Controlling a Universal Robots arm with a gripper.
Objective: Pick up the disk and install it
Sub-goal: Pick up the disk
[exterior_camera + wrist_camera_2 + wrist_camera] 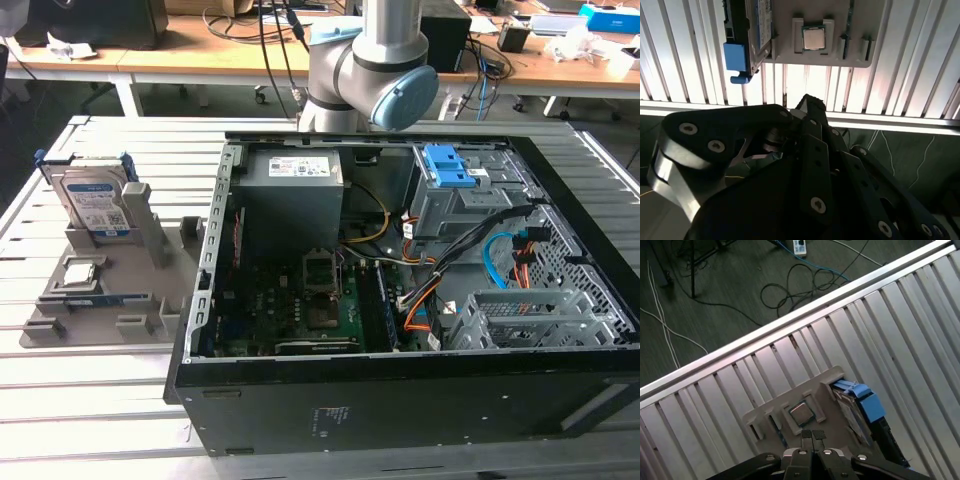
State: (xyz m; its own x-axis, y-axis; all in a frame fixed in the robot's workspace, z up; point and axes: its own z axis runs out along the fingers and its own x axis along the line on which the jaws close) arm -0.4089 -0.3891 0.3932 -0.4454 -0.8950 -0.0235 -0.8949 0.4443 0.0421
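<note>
Disk [95, 200] upright in holder [140, 312], exterior view's left, top edge exposed; claw [813, 435] pinched together, empty; arm [370, 70] behind case [400, 405].

In the exterior view you see an open computer case [400, 400] on the slatted table [90, 400], with its power supply [290, 200] at eleven o'clock inside and its motherboard [290, 310] at seven. At the case's nine o'clock, a grey fixture [160, 290] carries a processor chip [82, 272].

Slatted table [100, 400] under grey holder [160, 292] and open computer case [400, 400].
</note>
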